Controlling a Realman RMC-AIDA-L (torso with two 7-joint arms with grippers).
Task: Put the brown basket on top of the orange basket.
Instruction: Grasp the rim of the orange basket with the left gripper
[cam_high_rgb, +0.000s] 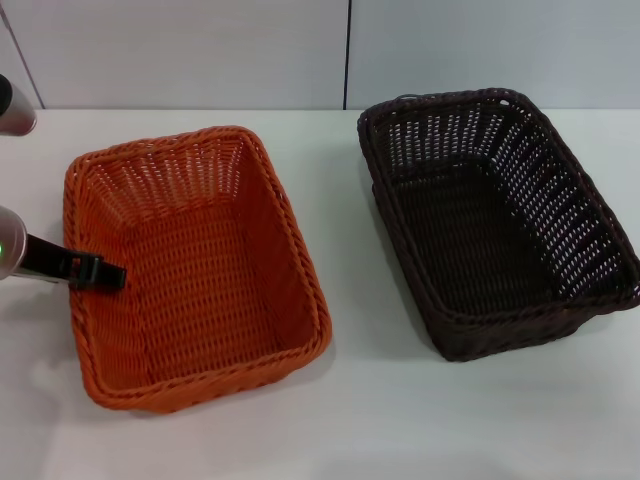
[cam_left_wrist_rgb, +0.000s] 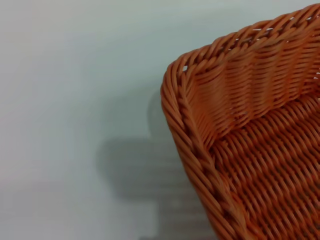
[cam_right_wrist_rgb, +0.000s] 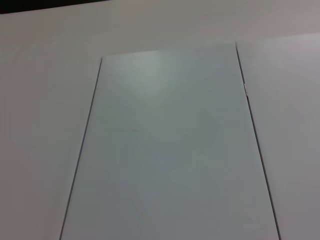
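The orange basket (cam_high_rgb: 172, 172) sits on the left part of the white table, open side up and with nothing in it. The brown basket (cam_high_rgb: 560, 210) stands to its right, apart from it and also upright with nothing inside. My left gripper (cam_high_rgb: 100, 272) reaches in from the left edge, and its black tip is at the orange basket's left rim. The left wrist view shows one corner of the orange basket (cam_left_wrist_rgb: 250, 125) and bare table beside it. My right gripper is out of view, and its wrist view shows only white panels.
The white table (cam_high_rgb: 380, 420) runs in front of both baskets, and a strip of it lies between them. A white wall (cam_high_rgb: 300, 50) with a dark vertical seam stands behind. A silver part of the left arm (cam_high_rgb: 12, 108) shows at the upper left edge.
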